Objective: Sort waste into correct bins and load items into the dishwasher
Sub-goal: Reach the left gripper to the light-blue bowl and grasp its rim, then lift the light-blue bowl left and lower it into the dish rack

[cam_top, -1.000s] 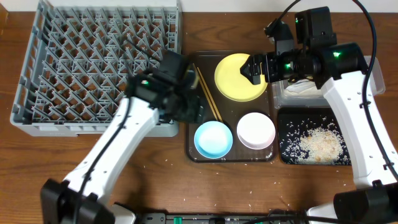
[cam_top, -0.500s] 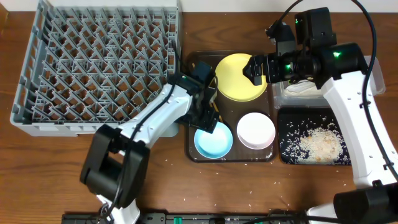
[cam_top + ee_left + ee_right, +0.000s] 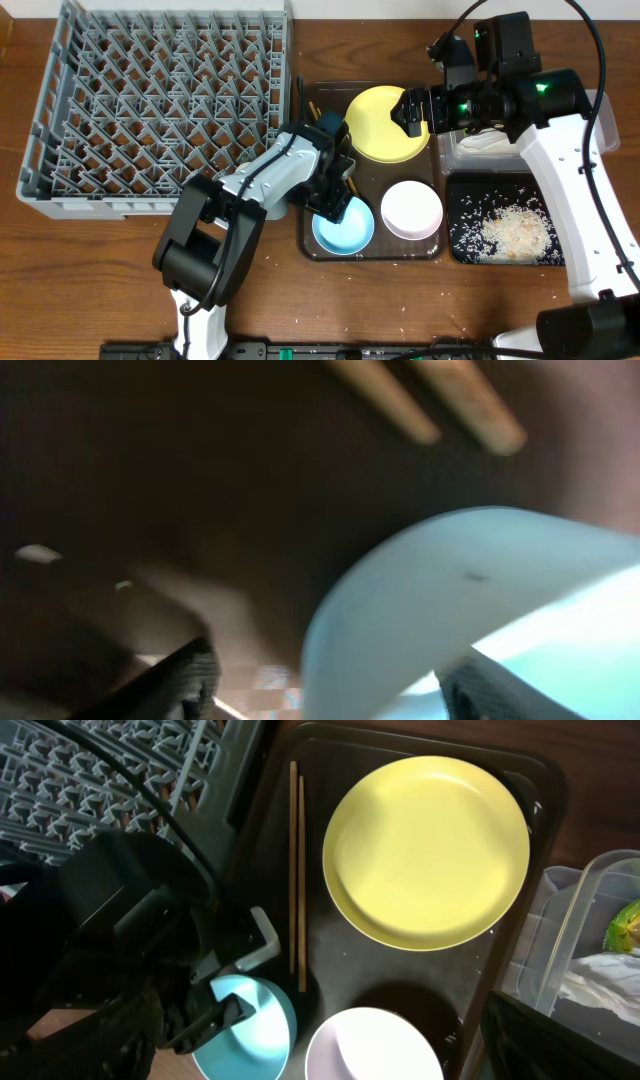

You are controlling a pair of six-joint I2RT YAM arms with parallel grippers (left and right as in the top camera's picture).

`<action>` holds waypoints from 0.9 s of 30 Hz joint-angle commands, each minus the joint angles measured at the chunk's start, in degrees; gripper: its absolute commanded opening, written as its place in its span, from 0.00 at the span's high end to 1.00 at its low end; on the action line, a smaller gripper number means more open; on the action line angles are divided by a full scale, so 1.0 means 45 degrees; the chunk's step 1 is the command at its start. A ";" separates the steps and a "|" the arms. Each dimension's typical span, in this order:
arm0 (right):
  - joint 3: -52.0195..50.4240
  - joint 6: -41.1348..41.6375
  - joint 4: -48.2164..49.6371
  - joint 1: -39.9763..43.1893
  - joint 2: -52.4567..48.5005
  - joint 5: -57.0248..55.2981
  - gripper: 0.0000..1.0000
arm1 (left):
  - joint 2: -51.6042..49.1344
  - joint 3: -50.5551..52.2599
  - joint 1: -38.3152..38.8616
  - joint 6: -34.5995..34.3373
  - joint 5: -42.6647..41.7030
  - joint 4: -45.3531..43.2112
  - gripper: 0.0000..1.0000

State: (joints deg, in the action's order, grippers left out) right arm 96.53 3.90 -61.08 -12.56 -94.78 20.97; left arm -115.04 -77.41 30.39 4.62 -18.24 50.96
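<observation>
The light blue bowl [image 3: 347,226] sits at the front left of the brown serving tray [image 3: 370,256]. My left gripper [image 3: 332,200] is open, and its fingers straddle the bowl's back left rim. The chopsticks [image 3: 296,870] lie beside the yellow plate [image 3: 380,125], partly under my left arm. The white bowl [image 3: 412,210] sits right of the blue one. My right gripper [image 3: 410,110] hovers open and empty over the plate's right edge. The grey dish rack [image 3: 160,100] is at the left. The small white cup is out of view.
The clear tub [image 3: 490,145] at the right holds crumpled white paper [image 3: 610,982] and a green wrapper [image 3: 626,925]. The black tray [image 3: 458,235] in front of it holds rice [image 3: 515,232]. Loose grains dot the table.
My left arm has swung right from the rack's edge onto the serving tray and come down at the blue bowl's rim. My right arm has not moved.
</observation>
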 commanded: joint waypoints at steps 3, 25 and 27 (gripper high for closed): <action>0.0000 0.0107 -0.0010 -0.0029 0.0049 -0.0039 0.01 | -0.0141 0.0097 -0.0010 0.0733 -0.1239 -0.0024 0.40; 0.0000 0.0121 0.0097 -0.0029 0.0049 -0.0034 0.01 | -0.0155 0.0874 -0.0010 0.0733 -0.1132 -0.1078 0.85; 0.0000 0.0126 0.0151 -0.0024 0.0049 -0.0029 0.02 | -0.0151 0.0869 -0.0010 0.0729 -0.1141 -0.1078 0.92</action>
State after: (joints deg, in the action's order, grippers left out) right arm 96.53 3.90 -60.58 -12.56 -94.78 20.95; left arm -115.04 -74.22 30.44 7.53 -23.68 46.09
